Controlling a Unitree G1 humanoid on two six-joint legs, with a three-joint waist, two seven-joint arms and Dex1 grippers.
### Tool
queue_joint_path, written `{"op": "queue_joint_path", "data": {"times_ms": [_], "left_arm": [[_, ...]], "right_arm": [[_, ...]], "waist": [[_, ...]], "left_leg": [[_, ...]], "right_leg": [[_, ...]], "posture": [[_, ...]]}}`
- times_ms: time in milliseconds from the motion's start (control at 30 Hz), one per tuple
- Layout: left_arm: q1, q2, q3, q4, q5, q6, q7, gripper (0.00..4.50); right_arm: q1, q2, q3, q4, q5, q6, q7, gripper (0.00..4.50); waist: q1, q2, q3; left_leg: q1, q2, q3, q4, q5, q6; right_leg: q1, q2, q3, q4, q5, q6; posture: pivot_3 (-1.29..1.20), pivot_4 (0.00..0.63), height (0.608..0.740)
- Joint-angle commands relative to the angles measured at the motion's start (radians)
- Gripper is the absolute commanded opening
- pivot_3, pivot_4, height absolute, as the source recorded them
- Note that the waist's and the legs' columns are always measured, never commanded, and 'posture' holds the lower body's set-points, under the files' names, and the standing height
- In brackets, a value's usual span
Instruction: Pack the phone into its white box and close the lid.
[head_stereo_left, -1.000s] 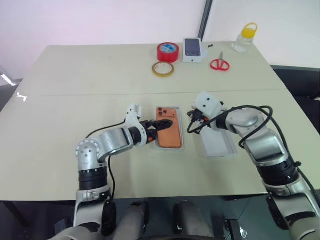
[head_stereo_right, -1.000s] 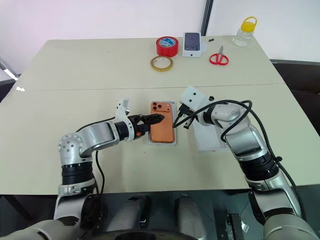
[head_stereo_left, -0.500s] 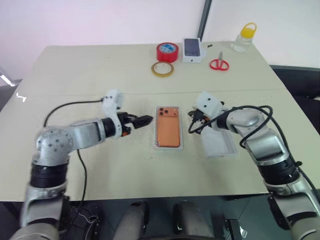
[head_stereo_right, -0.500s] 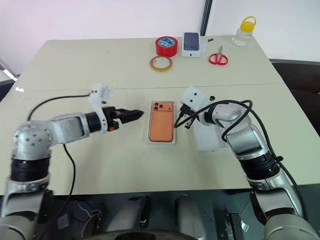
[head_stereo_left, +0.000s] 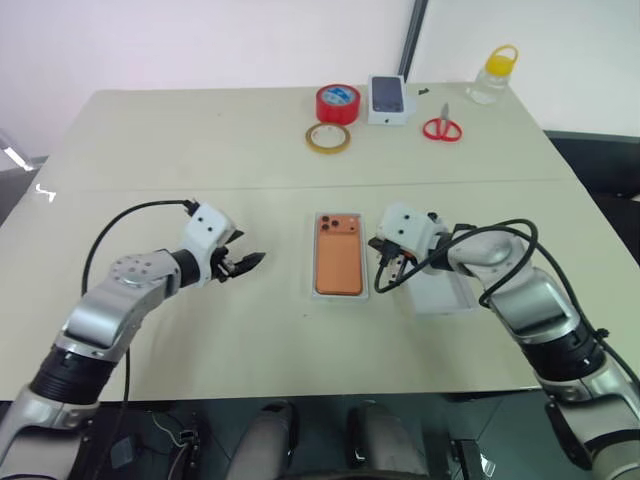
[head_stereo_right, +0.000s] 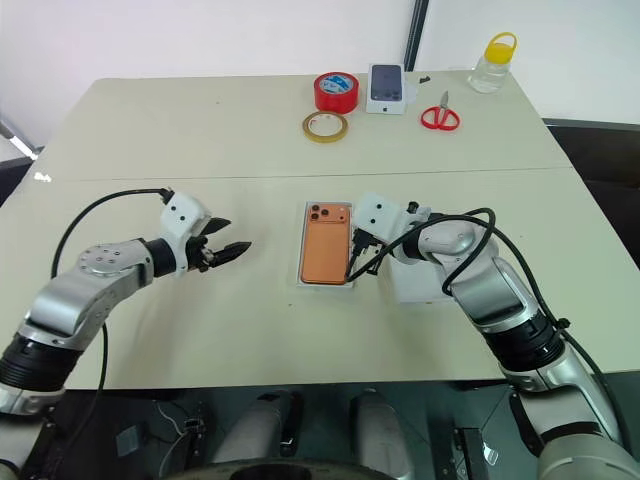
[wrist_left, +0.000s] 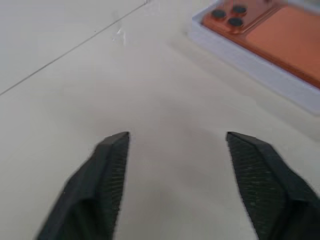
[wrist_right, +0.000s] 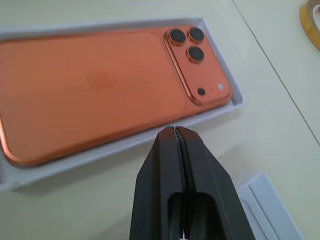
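Note:
The orange phone (head_stereo_left: 338, 262) lies back up inside the shallow white box (head_stereo_left: 338, 296) in the middle of the table, its lenses at the far end. The white lid (head_stereo_left: 445, 296) rests on the table just right of the box, partly under my right arm. My right gripper (head_stereo_left: 378, 252) is shut on nothing, its tip (wrist_right: 175, 131) just off the box's right rim (wrist_right: 125, 144) near the lens end. Well to the left of the box, my left gripper (head_stereo_left: 252, 263) is open over bare table, with nothing between its fingers (wrist_left: 112, 150).
Along the far edge stand a red tape roll (head_stereo_left: 337, 103), a yellowish tape ring (head_stereo_left: 327, 138), a small white box printed with a dark phone (head_stereo_left: 389, 99), red scissors (head_stereo_left: 440, 128) and a yellow-capped bottle (head_stereo_left: 491, 75).
My left gripper has drawn away from the phone to the left, rolling as it went, and its fingers have come somewhat closer together. The right gripper stays shut beside the box.

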Motion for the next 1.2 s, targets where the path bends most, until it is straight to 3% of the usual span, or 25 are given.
{"op": "queue_joint_path", "data": {"times_ms": [33, 100, 133, 300, 500, 800, 1200], "left_arm": [[-0.033, -0.031, 0.023, -0.005, 0.010, 0.047, -0.022, 1.40], [-0.063, -0.038, -0.002, 0.016, 0.047, 0.065, -0.038, 0.29], [-0.073, -0.042, -0.010, 0.022, 0.061, 0.071, -0.046, 0.08], [-0.231, -0.091, -0.141, 0.094, 0.142, 0.209, -0.097, 0.08], [-0.366, -0.162, -0.319, 0.190, 0.257, 0.207, -0.227, 0.08], [-0.399, -0.249, -0.392, 0.234, 0.337, 0.137, -0.354, 0.08], [-0.401, -0.387, -0.448, 0.159, 0.357, 0.182, -0.438, 0.08]], "right_arm": [[-0.005, -0.047, 0.018, -0.002, -0.054, -0.026, -0.004, 0.00], [-0.006, -0.051, 0.024, 0.001, -0.059, -0.019, -0.002, 0.00], [-0.007, -0.050, 0.025, 0.002, -0.060, -0.015, 0.000, 0.00], [-0.026, -0.056, 0.087, 0.019, -0.113, -0.052, 0.012, 0.00], [-0.049, -0.024, 0.156, 0.056, -0.156, -0.107, 0.033, 0.00], [-0.020, -0.021, 0.154, 0.013, -0.170, -0.113, 0.082, 0.00], [0.171, -0.170, 0.039, -0.228, -0.125, -0.025, 0.174, 0.00]], "waist": [[-0.002, 0.000, 0.000], [-0.004, 0.000, 0.000], [-0.005, 0.000, 0.000], [0.000, 0.000, 0.000], [-0.006, 0.000, 0.000], [0.003, 0.000, 0.000], [0.020, 0.000, 0.000]], "left_leg": [[0.000, 0.000, 0.000, 0.000, 0.000, 0.000], [0.000, 0.000, 0.000, 0.000, 0.000, 0.000], [0.000, 0.000, 0.000, 0.001, 0.000, 0.000], [0.000, 0.000, 0.000, 0.001, 0.000, 0.000], [0.000, 0.000, 0.000, 0.001, 0.000, 0.000], [0.000, 0.000, -0.001, 0.003, 0.000, 0.000], [0.000, -0.001, -0.001, 0.003, 0.000, 0.001]], "right_leg": [[0.000, 0.000, 0.000, 0.000, 0.000, 0.000], [0.000, 0.000, 0.000, 0.001, 0.000, 0.000], [0.000, 0.001, 0.000, 0.001, 0.000, 0.000], [0.000, 0.001, 0.000, 0.001, 0.000, 0.000], [0.000, 0.001, 0.000, 0.001, 0.000, 0.000], [0.001, 0.001, 0.000, 0.002, 0.000, 0.000], [0.002, 0.001, 0.000, 0.001, 0.000, 0.001]], "posture": [[0.00, 0.150, 0.740], [0.00, 0.150, 0.740], [0.00, 0.150, 0.740], [0.00, 0.150, 0.740], [0.00, 0.150, 0.740], [0.00, 0.150, 0.740], [0.00, 0.150, 0.740]]}}
